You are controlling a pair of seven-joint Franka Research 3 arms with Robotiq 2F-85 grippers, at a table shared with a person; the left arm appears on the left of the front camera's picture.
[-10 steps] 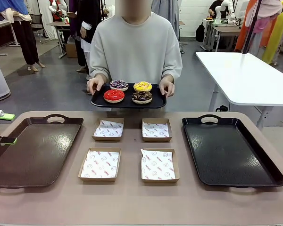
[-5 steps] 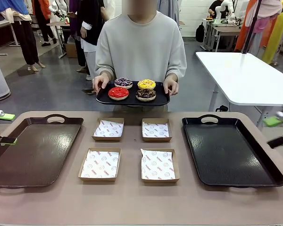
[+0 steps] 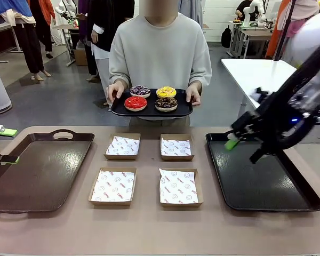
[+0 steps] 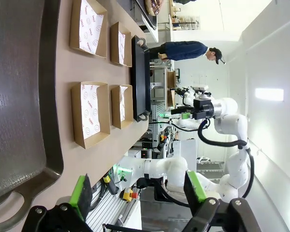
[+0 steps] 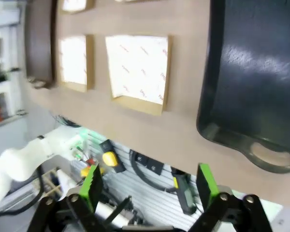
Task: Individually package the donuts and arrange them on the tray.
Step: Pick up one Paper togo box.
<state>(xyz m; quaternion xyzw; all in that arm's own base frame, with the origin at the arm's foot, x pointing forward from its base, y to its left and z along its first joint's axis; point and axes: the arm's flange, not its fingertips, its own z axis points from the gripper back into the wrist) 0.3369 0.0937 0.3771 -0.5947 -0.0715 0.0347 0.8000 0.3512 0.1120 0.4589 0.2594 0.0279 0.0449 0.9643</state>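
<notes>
Hanging wide open and empty, the right hand [image 3: 243, 151] hovered over the far left corner of the black tray [image 3: 266, 184], its green pads well apart; from its own wrist, that hand [image 5: 150, 188] showed the same broad gap between its fingers, the picture somewhat blurred; at the table's [image 3: 149, 229] left edge the left hand [image 3: 8, 145] was likewise spread wide and held nothing, just beside the brown tray [image 3: 42, 170]; between the two trays lay four paper-lined boxes [image 3: 113, 186] in two rows, each holding only its paper; beyond the table's far edge a person [image 3: 160, 53] held up a small tray [image 3: 149, 112] by both ends; on it sat the red donut [image 3: 135, 102] near left, the chocolate donut [image 3: 166, 103] near right, the sprinkled donut [image 3: 140, 90] far left and the yellow donut [image 3: 166, 92] far right, close together.
</notes>
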